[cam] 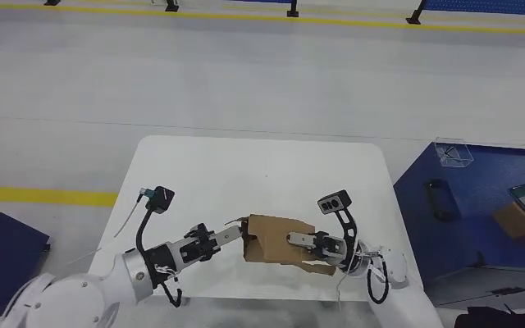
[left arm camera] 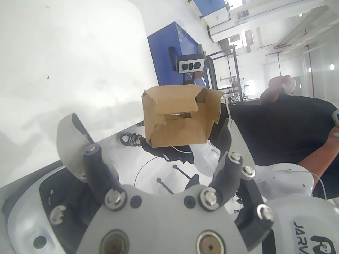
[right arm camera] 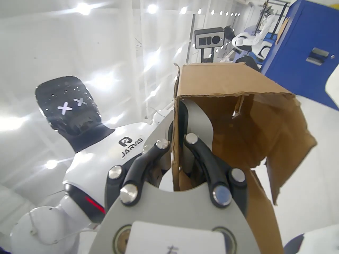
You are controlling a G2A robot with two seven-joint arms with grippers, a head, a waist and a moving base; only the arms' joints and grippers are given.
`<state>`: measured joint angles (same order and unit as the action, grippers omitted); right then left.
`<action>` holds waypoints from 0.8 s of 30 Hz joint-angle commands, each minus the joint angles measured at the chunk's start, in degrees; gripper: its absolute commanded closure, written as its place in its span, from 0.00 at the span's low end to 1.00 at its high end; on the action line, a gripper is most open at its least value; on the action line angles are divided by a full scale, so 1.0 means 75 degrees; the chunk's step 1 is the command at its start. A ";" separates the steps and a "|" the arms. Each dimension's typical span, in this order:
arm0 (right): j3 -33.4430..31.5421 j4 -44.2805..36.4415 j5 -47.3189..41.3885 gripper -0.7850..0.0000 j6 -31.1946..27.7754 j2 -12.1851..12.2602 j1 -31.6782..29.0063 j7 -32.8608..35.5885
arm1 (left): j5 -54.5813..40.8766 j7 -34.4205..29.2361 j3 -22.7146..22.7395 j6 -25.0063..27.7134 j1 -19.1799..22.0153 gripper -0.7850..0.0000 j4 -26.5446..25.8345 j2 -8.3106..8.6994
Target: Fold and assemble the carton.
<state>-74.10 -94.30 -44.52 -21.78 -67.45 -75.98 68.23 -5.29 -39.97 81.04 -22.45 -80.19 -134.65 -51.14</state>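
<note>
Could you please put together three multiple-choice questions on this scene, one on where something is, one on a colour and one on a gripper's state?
1. Where is the carton?
A. In the right gripper, over the near part of the table
B. Lying flat at the table's far edge
C. Standing on a shelf

2. What colour is the carton?
A. White
B. Blue
C. Brown

3. What state is the left gripper in?
A. Shut on a carton flap
B. Open
C. Shut on a tool

Answers:
1 A: the right wrist view shows that gripper clamped on a carton wall.
2 C: it is plain brown cardboard in every view.
3 B: its fingers stand wide apart in the left wrist view.
</note>
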 commanded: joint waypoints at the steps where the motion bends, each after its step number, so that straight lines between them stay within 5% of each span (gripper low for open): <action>1: 0.0031 -0.0032 0.0251 1.00 -0.0243 -0.0008 -0.0016 -0.0146 | 0.0185 0.0228 -0.0047 0.0129 -0.0074 0.00 0.0000 -0.0010; 8: 0.0155 -0.0033 0.0624 1.00 -0.0505 -0.0018 -0.0050 -0.0353 | 0.0613 0.0383 -0.0430 0.0461 -0.0172 0.00 0.0000 -0.0043; 24: 0.0204 -0.0149 0.0447 1.00 -0.0544 0.0011 -0.0210 -0.0129 | 0.1479 0.0247 -0.1372 -0.0259 0.0101 0.00 0.0000 -0.0137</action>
<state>-72.63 -95.41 -41.16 -25.86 -67.37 -77.54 67.18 5.71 -37.95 70.99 -24.06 -79.60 -134.65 -52.13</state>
